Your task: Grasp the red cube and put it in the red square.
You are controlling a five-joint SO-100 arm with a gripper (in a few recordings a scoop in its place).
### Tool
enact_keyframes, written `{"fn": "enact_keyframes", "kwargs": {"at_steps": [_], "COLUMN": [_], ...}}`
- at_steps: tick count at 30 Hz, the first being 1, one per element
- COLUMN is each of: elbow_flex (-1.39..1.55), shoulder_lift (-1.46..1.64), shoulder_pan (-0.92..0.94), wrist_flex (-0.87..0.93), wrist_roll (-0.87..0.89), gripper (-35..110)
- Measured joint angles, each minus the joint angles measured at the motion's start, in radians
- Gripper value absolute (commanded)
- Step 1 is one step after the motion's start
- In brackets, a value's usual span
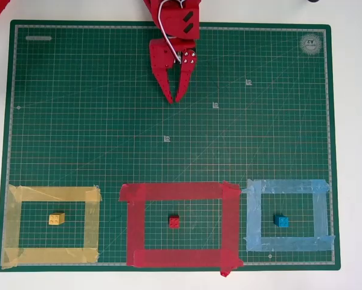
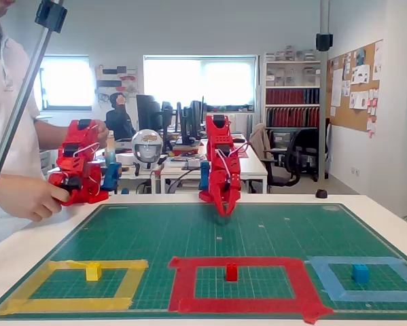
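My tool [image 1: 174, 100] hangs nearly closed, empty, well apart from the red cube [image 1: 174, 222], already inside the red square [image 1: 179, 192]; I'd open wide before descending.

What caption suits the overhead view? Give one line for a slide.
Small red studded plastic cube sits inside the red tape square; red gripper hovers far up the green mat, jaws nearly closed.

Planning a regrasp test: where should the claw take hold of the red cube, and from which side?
Probably from straight above, closing on two opposite flat side faces of the red cube. It sits upright, studs up, alone inside the red square, so all sides are free.
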Motion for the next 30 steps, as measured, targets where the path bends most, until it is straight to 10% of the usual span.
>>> {"fn": "enact_keyframes", "kwargs": {"at_steps": [15,30], "elbow_flex": [0.015,0.015], "shoulder_lift": [0.446,0.632], "shoulder_pan": [0.064,0.117], "wrist_flex": [0.687,0.945], "wrist_roll": [0.011,0.011], "gripper": [1,2]}}
